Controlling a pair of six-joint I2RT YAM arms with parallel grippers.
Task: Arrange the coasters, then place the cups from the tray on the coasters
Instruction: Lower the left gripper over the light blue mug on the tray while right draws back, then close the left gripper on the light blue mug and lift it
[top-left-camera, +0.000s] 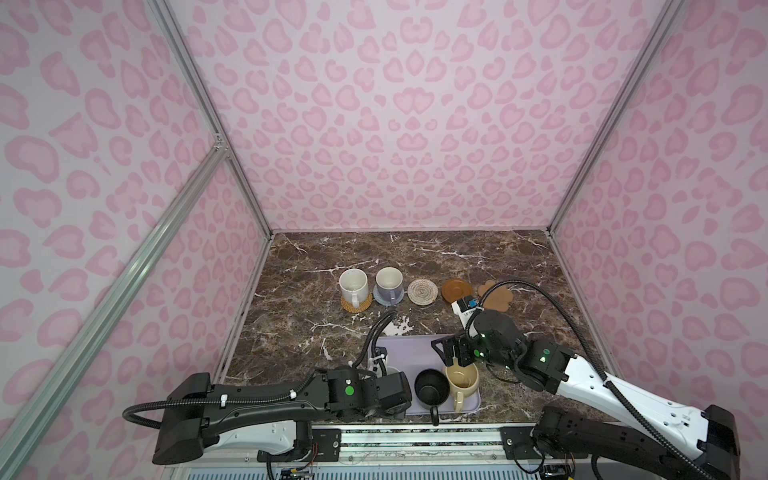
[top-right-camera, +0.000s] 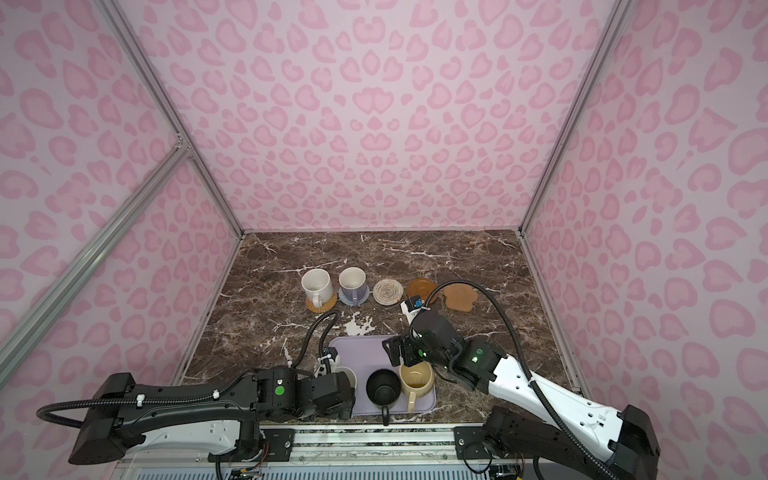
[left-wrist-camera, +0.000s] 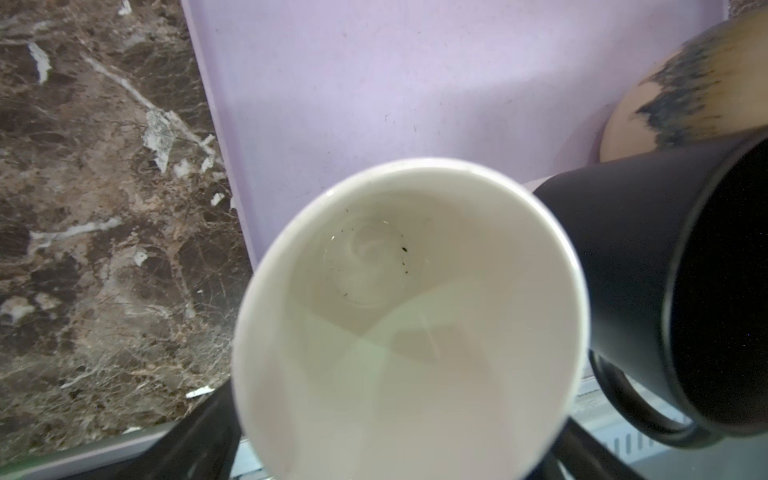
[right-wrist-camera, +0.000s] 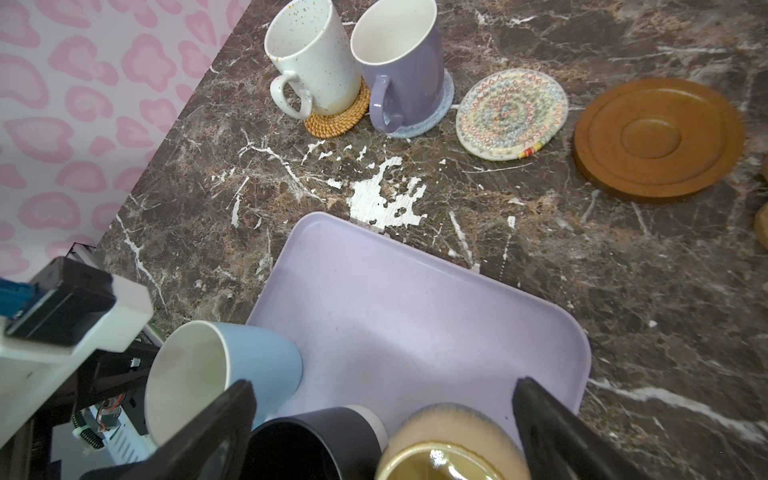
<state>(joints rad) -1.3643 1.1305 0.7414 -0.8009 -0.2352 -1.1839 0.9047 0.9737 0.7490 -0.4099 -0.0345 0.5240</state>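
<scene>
Left fingers (left-wrist-camera: 199, 436) spread around the blue mug (left-wrist-camera: 411, 332) (right fingers (right-wrist-camera: 552, 428) spread over the beige mug (right-wrist-camera: 449, 428)).

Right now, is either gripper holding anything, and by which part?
Nothing held. Left gripper stands open around the light blue mug; right gripper open near the beige mug; both on the tray.

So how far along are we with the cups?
Done: coasters in a row, white mug on the orange coaster, lavender mug on the grey-blue coaster. In hand: open left gripper around the blue mug, open right gripper above the beige mug. Left: those plus the black mug, on the tray.
</scene>
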